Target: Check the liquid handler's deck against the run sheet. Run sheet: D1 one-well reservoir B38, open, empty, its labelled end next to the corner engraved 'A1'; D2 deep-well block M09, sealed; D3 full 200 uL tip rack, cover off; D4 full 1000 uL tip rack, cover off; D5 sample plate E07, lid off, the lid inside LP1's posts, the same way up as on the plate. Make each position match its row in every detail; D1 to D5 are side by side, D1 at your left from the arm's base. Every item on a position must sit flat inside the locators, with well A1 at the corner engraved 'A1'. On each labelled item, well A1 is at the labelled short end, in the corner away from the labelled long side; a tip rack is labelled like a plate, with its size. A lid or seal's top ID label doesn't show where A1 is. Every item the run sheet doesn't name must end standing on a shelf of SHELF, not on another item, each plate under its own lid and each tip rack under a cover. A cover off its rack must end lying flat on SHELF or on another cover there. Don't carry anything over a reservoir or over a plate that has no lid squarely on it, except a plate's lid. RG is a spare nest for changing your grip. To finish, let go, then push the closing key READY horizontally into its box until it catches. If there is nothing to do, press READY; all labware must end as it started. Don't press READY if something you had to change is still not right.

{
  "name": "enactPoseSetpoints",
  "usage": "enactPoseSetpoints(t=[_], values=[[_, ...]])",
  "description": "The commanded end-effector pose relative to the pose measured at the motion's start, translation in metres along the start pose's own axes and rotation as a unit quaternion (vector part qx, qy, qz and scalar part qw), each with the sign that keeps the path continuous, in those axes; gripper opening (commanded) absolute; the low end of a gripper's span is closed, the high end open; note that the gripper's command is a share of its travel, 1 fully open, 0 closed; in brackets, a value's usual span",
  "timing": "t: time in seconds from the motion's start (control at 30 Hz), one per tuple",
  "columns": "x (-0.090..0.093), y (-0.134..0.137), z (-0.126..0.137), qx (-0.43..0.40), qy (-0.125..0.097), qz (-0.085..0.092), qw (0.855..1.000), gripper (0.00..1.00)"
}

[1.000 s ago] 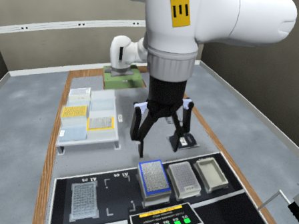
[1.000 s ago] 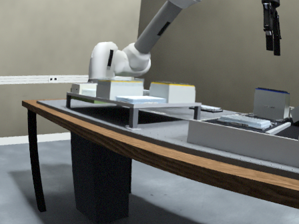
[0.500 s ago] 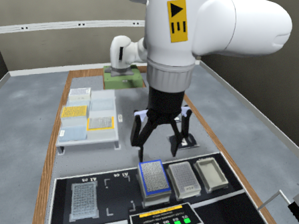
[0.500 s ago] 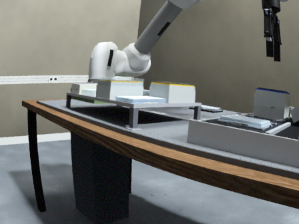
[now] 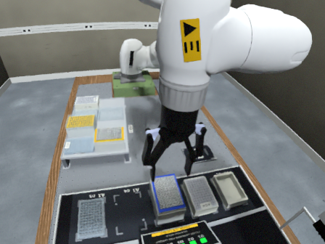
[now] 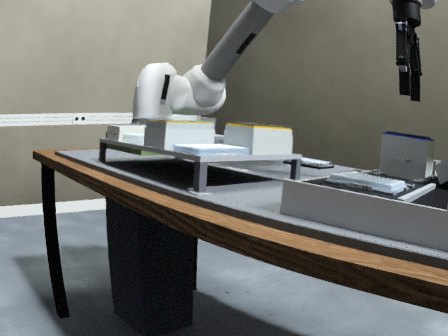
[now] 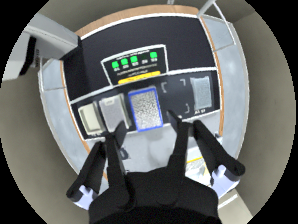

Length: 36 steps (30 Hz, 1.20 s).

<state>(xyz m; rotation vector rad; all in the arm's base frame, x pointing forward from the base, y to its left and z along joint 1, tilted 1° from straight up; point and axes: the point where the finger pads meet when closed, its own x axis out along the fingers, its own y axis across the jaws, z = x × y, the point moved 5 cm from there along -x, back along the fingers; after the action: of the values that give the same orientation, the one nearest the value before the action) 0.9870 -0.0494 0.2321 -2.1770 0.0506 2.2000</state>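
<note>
My gripper (image 5: 170, 174) is open and empty. It hangs well above the deck, over the far edge of a blue-rimmed tip rack (image 5: 167, 196) with its cover off. Right of the rack stand a deep-well block (image 5: 200, 195) and an open one-well reservoir (image 5: 229, 189). A clear sample plate (image 5: 91, 218) sits at the far left of the deck. The position between that plate and the rack (image 5: 128, 214) holds nothing. In the wrist view the blue-rimmed rack (image 7: 145, 110) lies just ahead of my fingertips. In the side view the gripper (image 6: 410, 92) is high above the rack (image 6: 406, 155).
The shelf (image 5: 98, 127) at the left holds several items, among them a yellow-covered rack (image 5: 80, 121) and a yellow-rimmed rack (image 5: 109, 134). A black nest (image 5: 203, 154) lies behind the deck. A panel with green lights (image 5: 179, 234) is at the front edge.
</note>
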Motion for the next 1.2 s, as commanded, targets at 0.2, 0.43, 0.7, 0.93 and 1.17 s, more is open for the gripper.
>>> enactPoseSetpoints(t=[0.2, 0.43, 0.7, 0.93, 1.17], values=[[0.021, -0.005, -0.001, 0.000, 0.001, -0.002, 1.000, 0.66], [0.029, -0.005, 0.000, 0.000, 0.001, -0.002, 1.000, 0.66], [0.043, -0.005, 0.000, 0.000, 0.000, -0.002, 1.000, 0.66], [0.054, -0.005, 0.000, 0.000, 0.000, -0.002, 1.000, 0.66], [0.063, -0.005, 0.000, 0.000, 0.000, -0.002, 1.000, 0.66]])
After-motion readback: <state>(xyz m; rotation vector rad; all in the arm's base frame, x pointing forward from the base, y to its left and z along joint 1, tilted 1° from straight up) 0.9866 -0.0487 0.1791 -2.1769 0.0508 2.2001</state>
